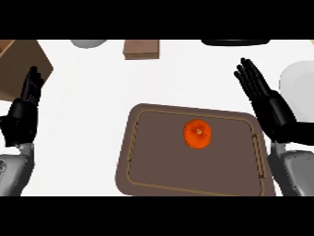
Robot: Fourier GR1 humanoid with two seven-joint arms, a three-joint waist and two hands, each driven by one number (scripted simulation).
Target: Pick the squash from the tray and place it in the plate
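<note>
I see the round orange squash (198, 133) lying on the dark brown rectangular tray (152, 156), a little toward its far edge, and nothing touches it. The tray sits near the front edge of the white worktop (91, 101). My right hand (268, 103) is just beside the tray's right edge, fingers straight and holding nothing. The white round plate (309, 87) lies at the worktop's right edge, partly behind this hand. My left hand (25, 108) rests near the left edge, fingers straight, empty.
</note>
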